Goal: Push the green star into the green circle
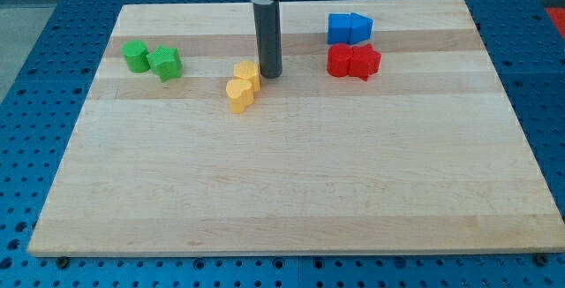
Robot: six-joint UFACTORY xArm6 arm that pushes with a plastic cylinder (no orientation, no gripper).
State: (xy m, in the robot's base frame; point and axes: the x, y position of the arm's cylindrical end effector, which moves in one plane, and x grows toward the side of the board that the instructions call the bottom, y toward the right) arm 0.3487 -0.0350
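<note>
Camera view shows the two green blocks close together near the board's left edge, toward the view's top. The block at the view's left (135, 56) has a round outline and looks like the green circle, though its shape is small and hard to read. The block at its right (165, 63) is notched and seems to be the green star. They sit just beside each other; whether they touch I cannot tell.

My tip (269, 75) rests on the wooden board (291, 182) well to the view's right of the green pair, near the middle of the board's upper half. The rod is a plain dark cylinder with nothing held or clamped; it has no jaws to open or close. The tip stands just beside the upper yellow block (247, 73), at that block's right, very near or touching it. A second yellow block (238, 94) lies against the first, lower and slightly left; their shapes are unclear.

Farther right, two blue blocks (350, 28) sit side by side near the board's top edge, and two red blocks (353, 61) sit side by side just below them. No containers appear; every block lies directly on the board.
</note>
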